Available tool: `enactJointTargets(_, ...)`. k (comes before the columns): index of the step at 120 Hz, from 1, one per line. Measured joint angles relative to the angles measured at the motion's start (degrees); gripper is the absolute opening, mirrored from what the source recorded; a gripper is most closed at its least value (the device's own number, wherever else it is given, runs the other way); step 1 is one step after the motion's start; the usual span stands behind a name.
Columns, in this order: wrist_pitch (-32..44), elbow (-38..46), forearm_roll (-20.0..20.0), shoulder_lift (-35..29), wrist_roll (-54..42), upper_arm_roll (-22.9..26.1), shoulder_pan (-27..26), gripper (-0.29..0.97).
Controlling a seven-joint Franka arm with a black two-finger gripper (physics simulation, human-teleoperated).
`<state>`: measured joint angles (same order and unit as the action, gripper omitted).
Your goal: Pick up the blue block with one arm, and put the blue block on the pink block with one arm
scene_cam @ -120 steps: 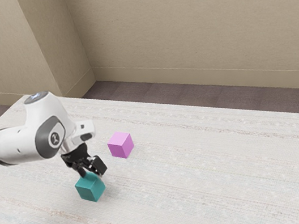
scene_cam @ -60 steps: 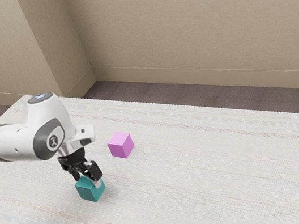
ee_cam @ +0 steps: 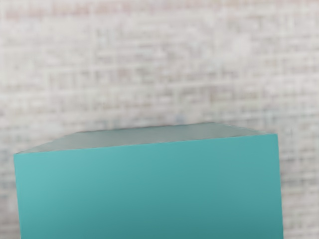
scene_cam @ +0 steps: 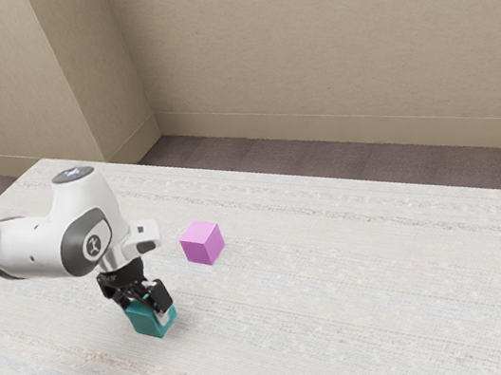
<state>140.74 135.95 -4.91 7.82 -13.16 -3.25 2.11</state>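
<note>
One tool [scene_cam: 145,299] is down around the blue block [scene_cam: 154,320], with its fingers at two sides of it; whether it has hold of the block or stands open we cannot tell. We judge the block rests on the worktop [scene_cam: 394,298], and the pink block [scene_cam: 202,243] lies near, toward the exterior view's right and farther back, apart, its top bare to receive it.

Illumination is even, diffuse and moderately bright across the pale table [scene_cam: 366,303]. The pink block [scene_cam: 202,242] shows a lighter top face and darker sides (light arrives mainly from above). A faint, soft-edged shadow lies beside the blue block [scene_cam: 148,322], toward the exterior view's right. In the wrist view its broad teal face reads brighter than the greyer adjoining face.
</note>
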Motion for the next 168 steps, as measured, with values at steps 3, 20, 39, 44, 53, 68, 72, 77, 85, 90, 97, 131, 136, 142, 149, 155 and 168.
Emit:
enactJointTargets(3,0.1,-0.1,0.0,0.1,0.1,0.0,0.0,0.66)
enactJointTargets(20,0.4,-1.5,0.0,0.9,0.5,0.1,0.0,0.66)
enactJointTargets(39,0.6,-1.9,0.0,1.3,0.9,0.1,0.0,0.64)
enactJointTargets(44,0.6,-1.9,0.0,1.5,1.0,0.1,0.0,0.63)
enactJointTargets(53,0.7,-1.9,-0.1,1.9,1.1,0.1,0.0,0.61)
enactJointTargets(68,0.7,-1.8,-0.1,2.3,1.3,0.1,0.0,0.58)
enactJointTargets(72,0.8,-1.8,-0.1,2.3,1.3,0.1,-0.1,0.57)
enactJointTargets(77,0.8,-1.8,-0.1,2.3,1.3,0.1,-0.1,0.55)
enactJointTargets(85,0.8,-1.8,0.0,2.3,1.4,0.1,-0.1,0.53)
enactJointTargets(90,0.8,-1.8,0.0,2.3,1.4,0.1,-0.1,0.51)
enactJointTargets(97,0.8,-1.8,0.1,2.2,1.5,0.1,0.0,0.48)
enactJointTargets(131,0.9,-1.9,0.7,1.7,1.9,0.1,-0.1,0.37)
enactJointTargets(136,0.8,-1.9,0.8,1.3,2.0,0.1,-0.1,0.36)
enactJointTargets(142,0.6,-2.4,1.0,0.5,2.2,0.1,-0.1,0.35)
enactJointTargets(149,-0.7,-5.3,1.7,-0.2,2.3,-0.7,-0.4,0.34)
enactJointTargets(155,-2.7,-9.2,2.6,-0.2,2.5,-1.8,-0.3,0.35)
enactJointTargets(168,-8.0,-17.5,3.4,2.3,2.6,-2.4,0.1,0.36)
